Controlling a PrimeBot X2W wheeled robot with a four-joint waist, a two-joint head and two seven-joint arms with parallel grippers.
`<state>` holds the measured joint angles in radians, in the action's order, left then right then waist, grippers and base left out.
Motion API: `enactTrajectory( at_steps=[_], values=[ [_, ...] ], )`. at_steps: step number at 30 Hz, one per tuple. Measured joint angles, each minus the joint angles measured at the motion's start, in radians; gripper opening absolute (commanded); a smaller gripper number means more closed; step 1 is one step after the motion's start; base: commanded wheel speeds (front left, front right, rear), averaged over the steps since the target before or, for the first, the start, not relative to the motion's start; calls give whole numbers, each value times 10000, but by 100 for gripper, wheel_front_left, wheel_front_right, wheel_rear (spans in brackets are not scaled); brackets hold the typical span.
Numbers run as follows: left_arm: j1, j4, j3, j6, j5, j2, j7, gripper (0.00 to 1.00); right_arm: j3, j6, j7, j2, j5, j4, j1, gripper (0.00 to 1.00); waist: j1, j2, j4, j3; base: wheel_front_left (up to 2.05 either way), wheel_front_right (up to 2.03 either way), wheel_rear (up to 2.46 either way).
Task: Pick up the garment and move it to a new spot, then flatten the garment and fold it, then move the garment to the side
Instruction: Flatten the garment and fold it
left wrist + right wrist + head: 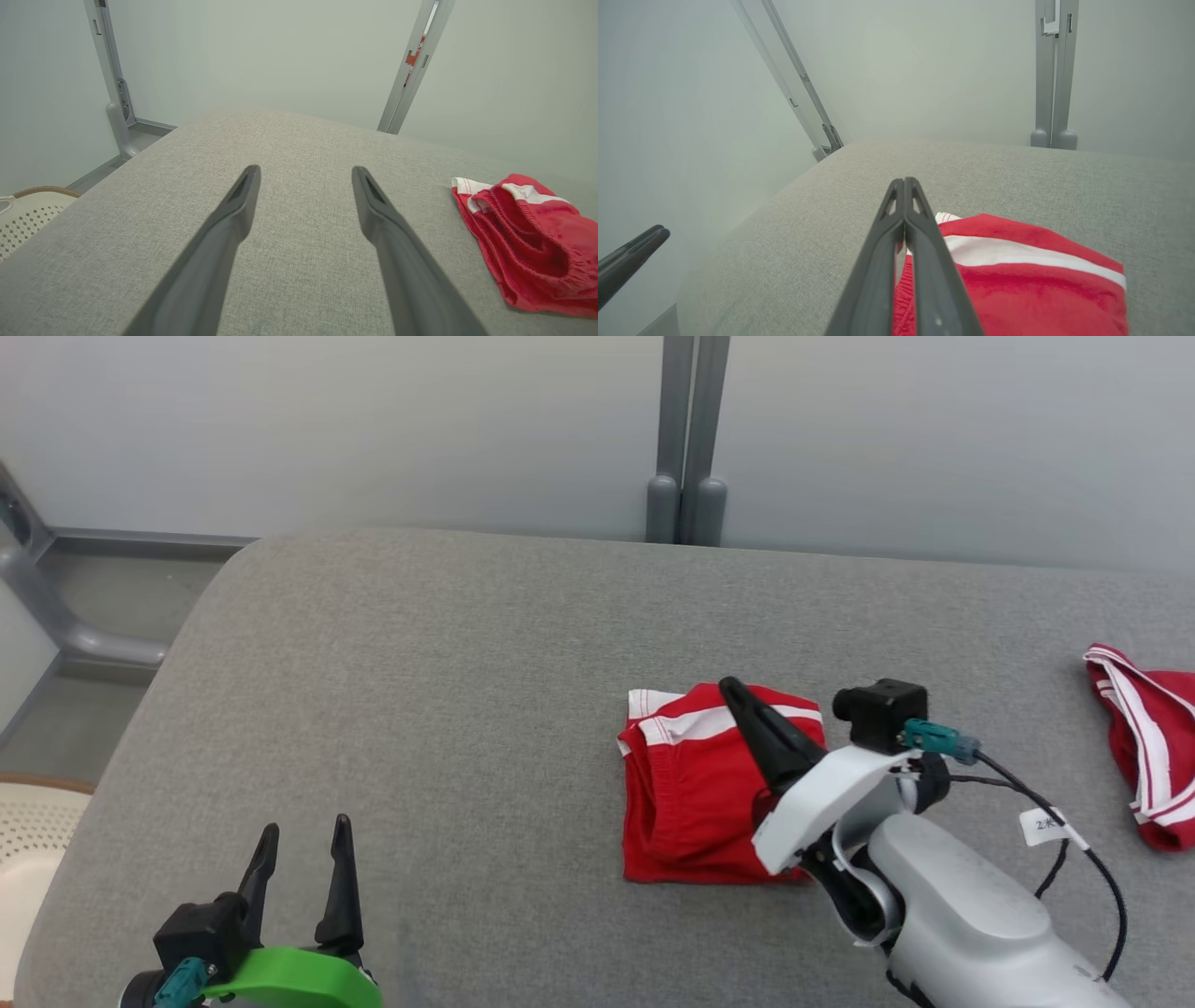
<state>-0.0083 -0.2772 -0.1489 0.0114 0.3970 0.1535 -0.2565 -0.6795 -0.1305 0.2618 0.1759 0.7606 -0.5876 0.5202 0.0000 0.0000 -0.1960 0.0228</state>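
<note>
Toward 4 o'clock on the counter (420, 663), garment (691, 803) is seen folded, not yet moved aside; right tool (731, 689) pressed together, left tool (306, 827) spread.

Grey padded surface (420, 709), white perforated basket (28, 840), grey wall posts (686, 476)

folded garment (686, 793) partly behind right arm (952, 905), second garment (1150, 747) and basket (33, 840) cut off at edges
</note>
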Motion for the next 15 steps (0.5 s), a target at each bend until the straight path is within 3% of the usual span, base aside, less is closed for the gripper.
enactTrajectory(
  at_steps=[1,2,4,5,15],
  values=[
    [16,36,13,-19,2,2,-2,100,272,0,0,138,-199,280,-108,0,0,0,99,25,0,0,0],
    [32,65,33,-27,6,6,-2,100,573,0,0,274,-384,543,-256,8,0,0,203,51,0,0,0],
    [56,109,73,-42,23,15,-4,100,1064,0,-2,529,-809,965,-490,62,0,0,390,96,0,0,0],
    [82,140,86,-61,40,19,-8,100,1390,0,0,665,-1026,1204,-609,100,0,0,499,121,0,0,0],
    [178,337,161,-117,73,33,-17,100,4077,0,10,1131,-2638,2834,-2213,100,0,0,1434,262,0,0,0]
  ],
)
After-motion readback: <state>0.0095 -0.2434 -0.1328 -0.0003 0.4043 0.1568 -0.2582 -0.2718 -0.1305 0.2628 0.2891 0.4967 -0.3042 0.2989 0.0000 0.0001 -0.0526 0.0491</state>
